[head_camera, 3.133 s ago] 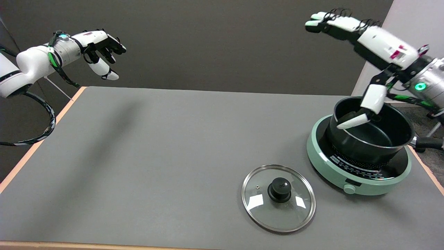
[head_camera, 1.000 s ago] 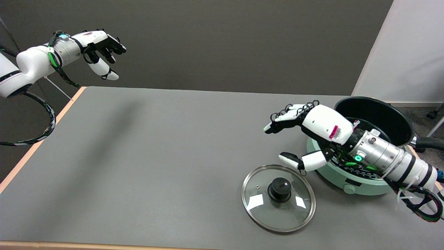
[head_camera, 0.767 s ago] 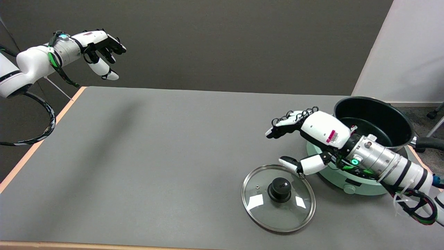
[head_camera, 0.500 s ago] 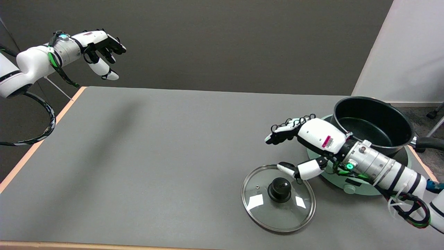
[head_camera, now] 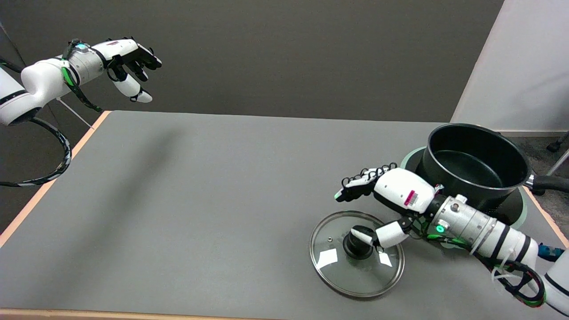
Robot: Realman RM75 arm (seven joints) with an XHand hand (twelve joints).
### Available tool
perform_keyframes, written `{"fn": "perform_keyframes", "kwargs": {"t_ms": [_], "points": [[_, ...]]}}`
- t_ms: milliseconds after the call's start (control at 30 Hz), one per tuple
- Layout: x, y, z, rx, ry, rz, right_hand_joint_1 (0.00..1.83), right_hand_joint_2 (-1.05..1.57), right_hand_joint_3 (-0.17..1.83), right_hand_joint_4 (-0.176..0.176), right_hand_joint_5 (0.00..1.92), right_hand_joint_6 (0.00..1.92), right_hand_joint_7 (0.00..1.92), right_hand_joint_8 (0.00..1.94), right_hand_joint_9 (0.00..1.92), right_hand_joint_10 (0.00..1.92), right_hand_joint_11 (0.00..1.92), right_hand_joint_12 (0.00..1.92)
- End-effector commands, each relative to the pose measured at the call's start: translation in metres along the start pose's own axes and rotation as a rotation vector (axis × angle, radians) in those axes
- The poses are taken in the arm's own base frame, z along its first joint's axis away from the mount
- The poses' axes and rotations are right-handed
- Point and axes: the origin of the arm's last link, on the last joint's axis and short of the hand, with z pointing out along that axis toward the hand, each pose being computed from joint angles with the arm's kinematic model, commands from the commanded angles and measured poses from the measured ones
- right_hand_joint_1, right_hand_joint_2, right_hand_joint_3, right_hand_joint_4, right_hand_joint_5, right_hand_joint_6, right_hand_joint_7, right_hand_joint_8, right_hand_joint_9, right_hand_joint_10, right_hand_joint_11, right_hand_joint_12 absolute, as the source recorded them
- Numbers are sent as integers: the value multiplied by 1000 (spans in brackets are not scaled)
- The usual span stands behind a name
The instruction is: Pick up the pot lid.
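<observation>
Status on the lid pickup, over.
Right hand open, thumb at the knob, no grip yet. Pot lid flat on the table. Nothing in the way.

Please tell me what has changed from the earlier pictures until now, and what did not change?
The right hand came down from above the pot toward the pot lid; its thumb now reaches the lid's knob, with nothing gripped yet. The lid, the pot and the idle left hand stayed in place.

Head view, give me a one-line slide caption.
Right hand reaches over the glass pot lid, thumb at its black knob, beside the empty pot.
</observation>
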Motion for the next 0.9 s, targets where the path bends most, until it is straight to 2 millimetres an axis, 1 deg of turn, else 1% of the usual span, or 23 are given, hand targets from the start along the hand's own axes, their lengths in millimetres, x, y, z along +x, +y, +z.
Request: {"fn": "perform_keyframes", "kwargs": {"t_ms": [33, 100, 200, 300, 367, 467, 567, 667, 767, 900], "points": [[-18, -11, -15, -4, -69, -9, 843, 559, 920, -10, 586, 287, 733, 290, 668, 580, 484, 1289], [-17, -12, -17, 0, -71, -14, 847, 524, 938, -9, 532, 235, 671, 264, 624, 538, 456, 1229], [-14, -13, -20, 3, -77, -24, 817, 486, 938, -14, 461, 201, 545, 232, 520, 443, 386, 1032], [-14, -15, -22, 7, -84, -27, 767, 459, 907, -17, 415, 197, 440, 215, 445, 367, 346, 936], [-15, -15, -24, 8, -89, -26, 748, 453, 900, -17, 409, 195, 431, 213, 433, 359, 336, 908], [-15, -14, -30, 8, -97, -28, 746, 453, 900, -18, 411, 195, 442, 215, 438, 360, 335, 904], [-16, -14, -33, 8, -101, -28, 771, 445, 914, -19, 437, 178, 470, 217, 443, 404, 340, 901], [-16, -14, -34, 9, -107, -45, 813, 472, 924, -3, 503, 226, 518, 228, 497, 384, 351, 939], [-15, -15, -33, 22, -111, -73, 875, 485, 942, 16, 559, 258, 547, 233, 531, 407, 367, 975], [-16, -16, -30, 40, -125, -115, 901, 496, 966, 23, 595, 286, 572, 222, 537, 444, 378, 992]]}}
